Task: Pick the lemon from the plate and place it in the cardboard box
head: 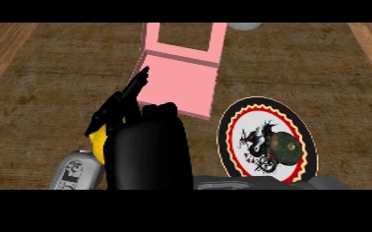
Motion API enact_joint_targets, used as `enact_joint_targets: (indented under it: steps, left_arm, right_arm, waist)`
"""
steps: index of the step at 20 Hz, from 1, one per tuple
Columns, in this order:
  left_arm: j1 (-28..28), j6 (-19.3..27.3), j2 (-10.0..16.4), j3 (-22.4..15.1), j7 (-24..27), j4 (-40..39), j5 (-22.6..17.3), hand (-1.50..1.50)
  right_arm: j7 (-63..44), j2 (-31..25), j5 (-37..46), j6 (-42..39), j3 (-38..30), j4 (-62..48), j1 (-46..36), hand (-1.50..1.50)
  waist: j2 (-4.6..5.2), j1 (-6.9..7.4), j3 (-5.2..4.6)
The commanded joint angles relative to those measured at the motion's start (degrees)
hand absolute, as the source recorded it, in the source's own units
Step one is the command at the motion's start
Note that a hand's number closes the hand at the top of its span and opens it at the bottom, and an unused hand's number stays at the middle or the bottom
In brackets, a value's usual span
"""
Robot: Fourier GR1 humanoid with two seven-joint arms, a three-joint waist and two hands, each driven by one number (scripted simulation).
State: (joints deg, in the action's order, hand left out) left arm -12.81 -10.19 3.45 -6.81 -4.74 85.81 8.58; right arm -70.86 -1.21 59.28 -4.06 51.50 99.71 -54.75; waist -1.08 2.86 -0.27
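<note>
Head view: right hand (149,147) is curled round the lemon (97,136), which is off the plate (251,120) and near-left of the cardboard box (181,78). Left hand (120,103) rests open. Transport step; next, carry it farther, over the box, and uncurl.

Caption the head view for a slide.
Right robot hand holds the lemon near the pink box, left of the dragon plate.
</note>
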Motion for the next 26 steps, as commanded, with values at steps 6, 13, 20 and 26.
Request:
enact_joint_targets:
  steps: [6,13,20,26]
  left_arm:
    - [1.7,-0.6,0.5,-0.2,0.1,0.7,-0.1,0.0]
    - [-1.0,0.0,0.7,0.4,0.0,0.0,0.7,0.0]
    - [-0.3,-0.6,0.8,0.6,-1.2,1.8,0.0,0.0]
    - [-1.3,-0.2,0.1,1.0,0.6,-0.3,0.0,0.0]
  right_arm:
    - [-14.4,1.1,-2.5,-1.8,-8.3,-6.4,-10.6,1.5]
    - [-13.9,1.2,-7.5,3.2,-12.4,-16.3,-18.9,1.5]
    - [-9.2,1.2,-8.1,5.1,-18.4,-27.0,-22.8,1.5]
    - [-6.5,1.2,-10.7,5.5,-18.0,-36.5,-27.1,1.5]
  waist:
    - [0.12,-0.06,0.02]
    - [0.93,0.5,0.03]
    - [1.1,-0.11,0.12]
    - [1.33,-0.36,0.09]
